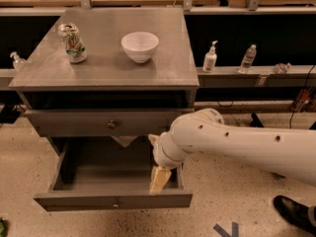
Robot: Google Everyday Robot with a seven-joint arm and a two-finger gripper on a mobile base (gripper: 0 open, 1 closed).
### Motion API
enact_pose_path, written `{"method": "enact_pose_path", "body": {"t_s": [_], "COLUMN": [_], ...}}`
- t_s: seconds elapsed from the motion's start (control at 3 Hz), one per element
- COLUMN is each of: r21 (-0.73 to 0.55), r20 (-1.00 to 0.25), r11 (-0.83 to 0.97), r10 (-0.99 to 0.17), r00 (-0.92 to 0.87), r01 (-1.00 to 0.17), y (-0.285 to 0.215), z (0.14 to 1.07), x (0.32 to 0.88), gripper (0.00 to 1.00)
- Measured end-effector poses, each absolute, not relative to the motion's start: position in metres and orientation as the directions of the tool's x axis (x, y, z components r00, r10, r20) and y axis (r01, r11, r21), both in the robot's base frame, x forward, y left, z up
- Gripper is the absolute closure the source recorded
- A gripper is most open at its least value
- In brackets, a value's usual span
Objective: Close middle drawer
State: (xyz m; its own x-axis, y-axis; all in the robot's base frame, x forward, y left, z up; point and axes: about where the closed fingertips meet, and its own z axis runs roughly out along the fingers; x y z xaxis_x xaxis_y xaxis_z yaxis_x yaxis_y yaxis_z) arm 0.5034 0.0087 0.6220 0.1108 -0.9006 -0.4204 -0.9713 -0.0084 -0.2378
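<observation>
Nearest the camera, the middle drawer [74, 200] stands pulled fully out below the table [98, 75], its low front panel carrying one small knob [116, 200] and its deep box showing nothing inside. The tool [159, 179] hangs point-down in front of the box at its right end, just outside the front panel. It holds nothing visible, and it is open. The white arm [237, 142] reaches in from the right above that corner. Behind it the upper drawer [74, 123] is shut. On the table stand one can [72, 42] at the left and one bowl [140, 45] near the middle, well apart. Beyond, on a low ledge, are three bottles: a pump bottle [210, 58], a clear bottle [248, 58] and a small bottle [17, 60] at far left. One shoe [294, 212] shows at lower right. Judged risks: the tool is on the outer side of the panel, so a push from here would likely close the drawer. Were the tool inside as the drawer moved in, the tool could be pinched under the upper drawer. A push at the right end, away from the knob, could skew and jam the drawer. A hard shove might also shake the table and tip the can. Count: two drawers, one tool.
</observation>
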Motion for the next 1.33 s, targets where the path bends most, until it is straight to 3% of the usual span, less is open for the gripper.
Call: {"method": "enact_pose_path", "body": {"t_s": [1.0,1.33], "r21": [-0.284,-0.28], "r20": [-0.249,-0.264], "r11": [-0.049,-0.048], "r10": [-0.961,-0.956], "r00": [0.123,0.126], "r01": [-0.958,-0.959], "y": [-0.009,-0.007], "z": [0.498,0.476], "x": [0.531,0.535], "gripper": [0.0,0.0]}}
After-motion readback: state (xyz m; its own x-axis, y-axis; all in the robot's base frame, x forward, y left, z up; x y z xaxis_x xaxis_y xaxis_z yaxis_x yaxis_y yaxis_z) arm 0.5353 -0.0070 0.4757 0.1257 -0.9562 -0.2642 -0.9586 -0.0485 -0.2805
